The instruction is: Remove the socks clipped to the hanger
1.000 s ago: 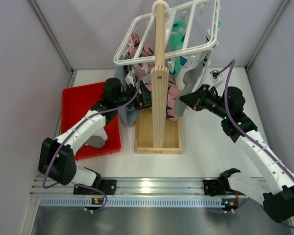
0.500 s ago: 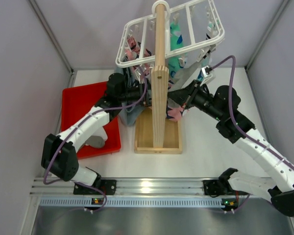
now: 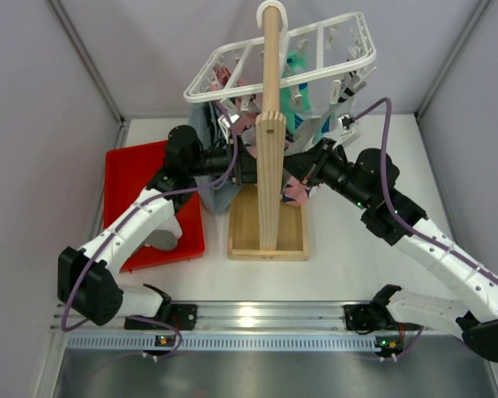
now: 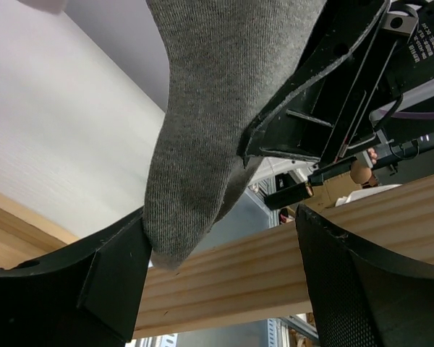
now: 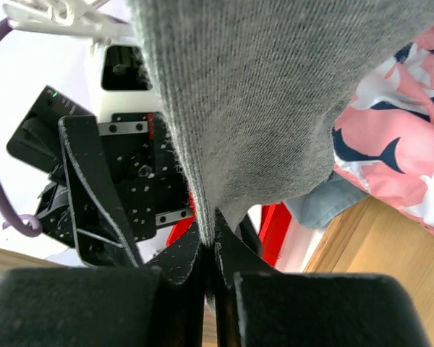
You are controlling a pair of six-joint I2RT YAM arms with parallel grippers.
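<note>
The white grid hanger [image 3: 332, 51] hangs tilted from the top of the wooden post [image 3: 270, 141]. A teal sock [image 3: 298, 87] dangles from its clips. A grey sock [image 5: 275, 94] hangs down, and my right gripper [image 5: 210, 246] is shut on its lower edge. In the left wrist view the same grey sock [image 4: 217, 108] hangs between my left gripper's [image 4: 220, 282] open jaws and brushes the left finger [image 4: 94, 282]. In the top view both grippers, left [image 3: 245, 162] and right [image 3: 297, 168], meet under the hanger on either side of the post.
A pink cloth with navy print [image 5: 398, 144] and a blue-grey cloth [image 3: 212, 178] hang by the post. A red tray [image 3: 141, 199] lies at the left. The post's wooden box base [image 3: 266, 236] stands at mid-table. The enclosure walls are close behind.
My right gripper has moved left, in under the hanger toward the post. The hanger has swung and tilted. My left gripper has shifted slightly toward the post.
</note>
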